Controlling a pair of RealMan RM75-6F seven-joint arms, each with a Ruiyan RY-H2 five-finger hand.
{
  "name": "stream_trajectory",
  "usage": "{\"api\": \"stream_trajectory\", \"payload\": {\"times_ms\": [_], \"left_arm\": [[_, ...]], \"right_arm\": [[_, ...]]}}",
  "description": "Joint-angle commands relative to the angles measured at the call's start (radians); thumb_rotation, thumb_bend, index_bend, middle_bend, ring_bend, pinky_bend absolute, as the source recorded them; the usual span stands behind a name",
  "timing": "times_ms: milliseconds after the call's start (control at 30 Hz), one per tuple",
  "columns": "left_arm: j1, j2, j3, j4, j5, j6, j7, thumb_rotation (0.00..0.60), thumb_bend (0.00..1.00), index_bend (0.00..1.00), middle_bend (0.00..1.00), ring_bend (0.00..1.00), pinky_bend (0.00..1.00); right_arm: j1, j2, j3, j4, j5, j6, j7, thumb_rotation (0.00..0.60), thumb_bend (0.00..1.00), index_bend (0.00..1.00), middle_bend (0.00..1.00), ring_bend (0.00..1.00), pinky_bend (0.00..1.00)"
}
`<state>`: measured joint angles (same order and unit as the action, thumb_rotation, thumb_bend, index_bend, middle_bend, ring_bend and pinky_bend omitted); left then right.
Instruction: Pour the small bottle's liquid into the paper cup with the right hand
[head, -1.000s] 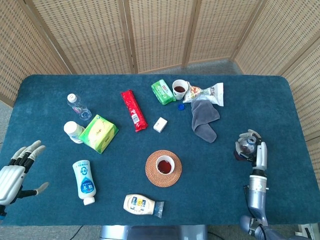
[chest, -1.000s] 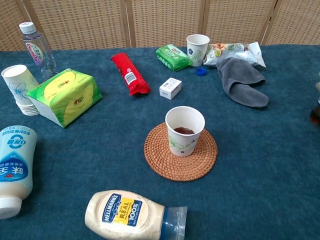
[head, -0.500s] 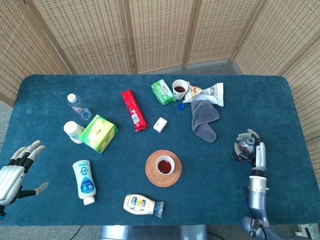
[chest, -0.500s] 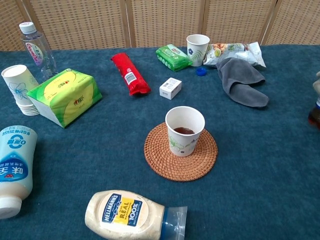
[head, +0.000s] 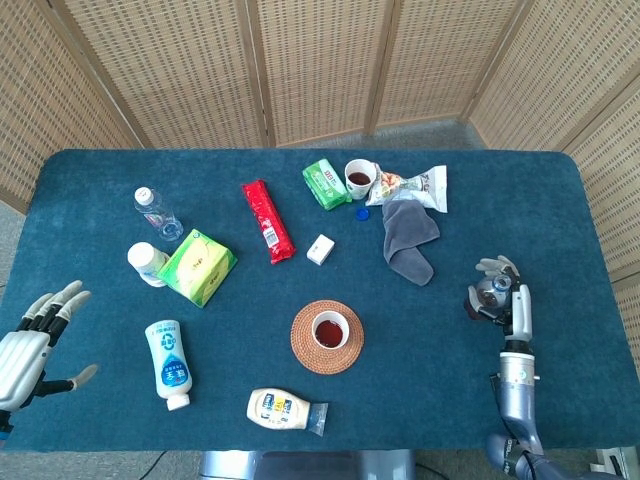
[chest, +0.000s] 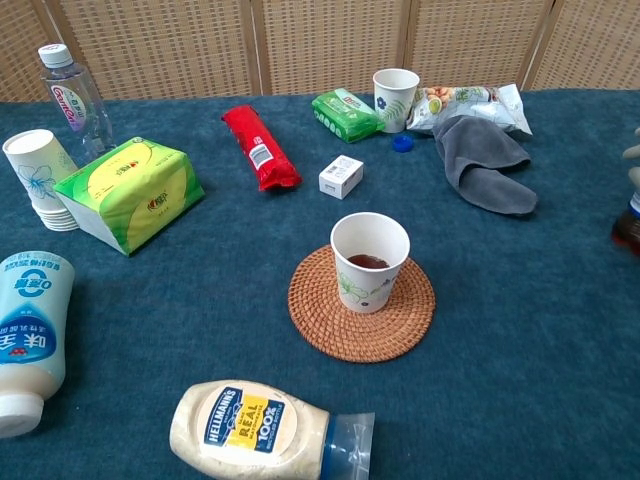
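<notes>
On the blue table (head: 120, 170), the woven coaster (chest: 361, 303) sits near the middle and serves as the mark for everything else. Well to its right, near the table's right edge, the right hand (head: 497, 293) is wrapped around the small bottle (head: 494, 287), which stands upright with dark liquid in it; the chest view catches only its edge. Far to the coaster's left, at the table's near-left corner, the left hand (head: 30, 335) holds nothing, its fingers spread apart. Left of the coaster and further back lies the green tissue pack (chest: 127, 190). Just in front of the coaster lies the mayonnaise bottle (chest: 265, 428) on its side. Behind and right of the coaster is the grey cloth (chest: 482, 163). On the coaster itself stands the paper cup (chest: 369, 259), upright, with dark liquid at its bottom.
</notes>
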<state>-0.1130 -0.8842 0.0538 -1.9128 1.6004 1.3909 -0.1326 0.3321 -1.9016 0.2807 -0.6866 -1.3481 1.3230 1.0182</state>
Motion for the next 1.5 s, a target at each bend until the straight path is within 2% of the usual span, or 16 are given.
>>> {"api": "stream_trajectory", "payload": {"times_ms": [33, 200, 267, 467, 733, 967, 1167, 1500], "left_arm": [[0.0, 0.0, 0.0, 0.0, 0.0, 0.0, 0.0, 0.6, 0.27, 0.0, 0.0, 0.0, 0.0], [-0.001, 0.0, 0.0, 0.001, -0.001, -0.001, -0.001, 0.6, 0.27, 0.0, 0.0, 0.0, 0.0], [-0.002, 0.0, -0.001, 0.001, -0.001, -0.001, -0.002, 0.6, 0.27, 0.0, 0.0, 0.0, 0.0], [-0.002, 0.0, 0.001, 0.001, 0.002, -0.001, -0.003, 0.6, 0.27, 0.0, 0.0, 0.0, 0.0], [-0.001, 0.002, 0.002, 0.002, 0.006, 0.002, -0.009, 0.6, 0.27, 0.0, 0.0, 0.0, 0.0], [-0.002, 0.004, 0.002, 0.004, 0.007, 0.002, -0.015, 0.6, 0.27, 0.0, 0.0, 0.0, 0.0], [0.0, 0.006, 0.004, 0.005, 0.015, 0.009, -0.026, 0.6, 0.27, 0.0, 0.0, 0.0, 0.0], [0.008, 0.014, 0.009, 0.013, 0.034, 0.028, -0.053, 0.6, 0.27, 0.0, 0.0, 0.0, 0.0]], "right_arm": [[0.0, 0.0, -0.002, 0.002, -0.002, -0.001, 0.004, 0.6, 0.67, 0.28, 0.36, 0.11, 0.27], [-0.001, 0.002, -0.013, 0.008, -0.01, -0.003, 0.016, 0.6, 0.54, 0.21, 0.3, 0.09, 0.24], [-0.003, 0.002, -0.017, 0.012, -0.013, -0.005, 0.02, 0.6, 0.46, 0.18, 0.26, 0.07, 0.21], [-0.005, 0.004, -0.033, 0.022, -0.028, -0.001, 0.034, 0.6, 0.32, 0.11, 0.15, 0.0, 0.11], [-0.007, 0.019, -0.048, 0.011, -0.044, 0.008, 0.026, 0.6, 0.21, 0.02, 0.02, 0.0, 0.07], [-0.019, 0.048, -0.059, -0.032, -0.055, 0.028, -0.008, 0.6, 0.16, 0.0, 0.0, 0.0, 0.0], [-0.034, 0.11, -0.064, -0.127, -0.062, 0.048, -0.067, 0.6, 0.14, 0.0, 0.0, 0.0, 0.0], [-0.08, 0.267, -0.092, -0.376, -0.088, 0.082, -0.149, 0.6, 0.1, 0.0, 0.0, 0.0, 0.0]]}}
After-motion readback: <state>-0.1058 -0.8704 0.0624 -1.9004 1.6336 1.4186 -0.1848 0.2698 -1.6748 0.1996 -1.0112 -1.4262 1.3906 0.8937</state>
